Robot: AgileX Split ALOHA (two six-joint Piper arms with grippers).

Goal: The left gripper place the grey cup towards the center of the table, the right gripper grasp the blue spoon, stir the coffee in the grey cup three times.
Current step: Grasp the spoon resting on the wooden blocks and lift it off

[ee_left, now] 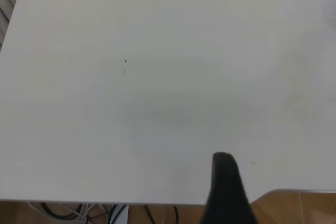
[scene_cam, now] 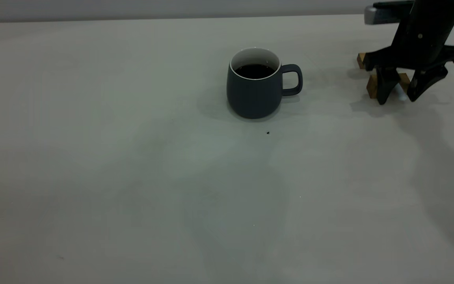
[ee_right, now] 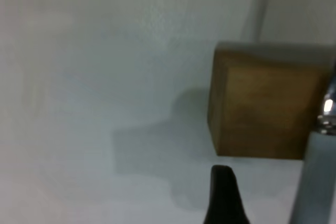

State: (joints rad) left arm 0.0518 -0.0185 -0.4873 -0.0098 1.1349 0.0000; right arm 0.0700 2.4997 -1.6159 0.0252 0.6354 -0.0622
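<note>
A: Where is the grey cup [scene_cam: 255, 91] placed, and what is held in it?

B: It is set upright near the middle of the table [scene_cam: 132, 177], its loop handle turned toward the right arm's side. The coffee [scene_cam: 255, 71] is seen inside as a flat dark surface, well below the white rim. Nothing else is seen in the cup.

A: And the right gripper [scene_cam: 401, 94]?

B: It is lowered at the far right of the table, well apart from the cup. Its two dark fingers are spread, pointing down among the tan wooden blocks [scene_cam: 373, 85]. A pale sliver, taken to be the blue spoon [scene_cam: 400, 91], is glimpsed between the fingers; no grip on it can be made out.

A: Is the left gripper shown?

B: Only one dark fingertip [ee_left: 227, 187] is caught in the left wrist view, over the table's edge. That gripper is spread.
</note>
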